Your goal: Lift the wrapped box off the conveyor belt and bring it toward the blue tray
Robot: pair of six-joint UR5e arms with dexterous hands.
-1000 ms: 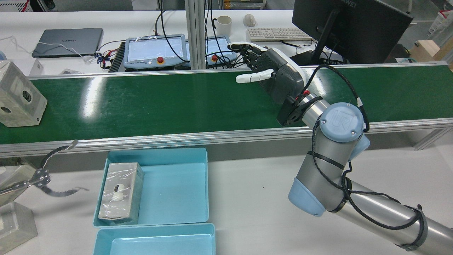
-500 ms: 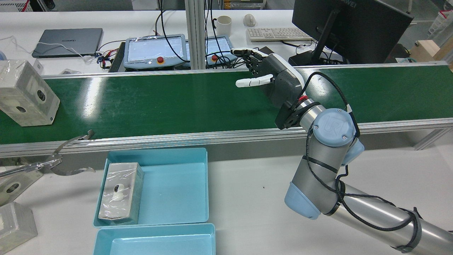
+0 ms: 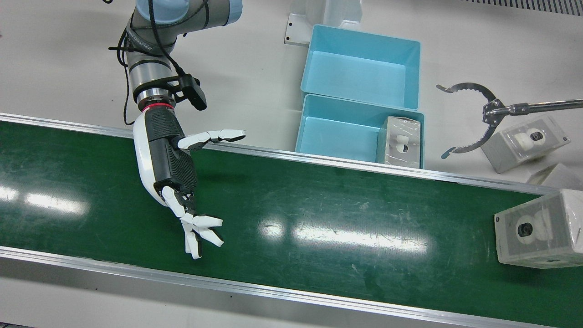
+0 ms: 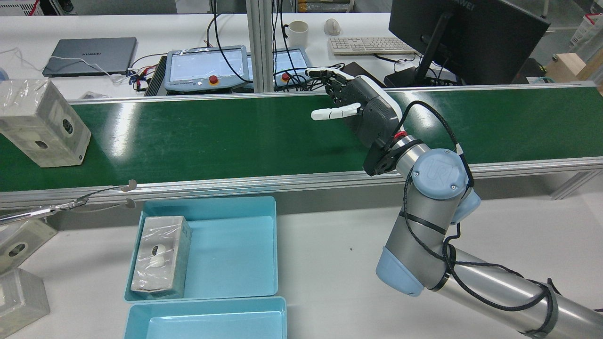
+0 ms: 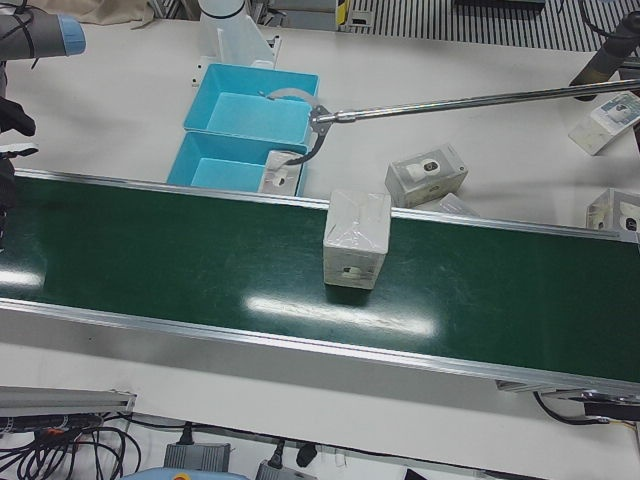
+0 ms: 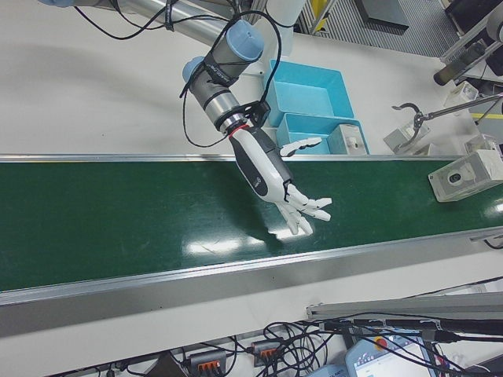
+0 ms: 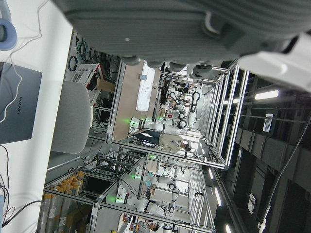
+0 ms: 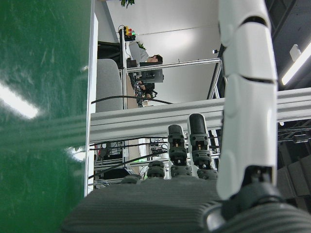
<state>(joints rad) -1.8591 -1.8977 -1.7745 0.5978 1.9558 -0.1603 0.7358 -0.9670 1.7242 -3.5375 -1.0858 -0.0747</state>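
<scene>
The wrapped box stands on the green conveyor belt at its far left in the rear view; it also shows in the front view and the left-front view. My right hand is open and empty, held over the belt's middle, far to the right of the box; the front view shows its fingers spread. The blue tray sits on the table before the belt and holds another wrapped box. My left hand shows only as a grey palm in its own view.
A second blue tray lies nearer the robot. A long metal grabber tool reaches in at the belt's near edge beside the tray. More wrapped boxes lie on the table at the left. Monitors and pendants stand behind the belt.
The wrapped box has travelled right along the belt. My right hand sank slightly, still open. The grabber tool rose toward the belt's edge and turned edge-on.
</scene>
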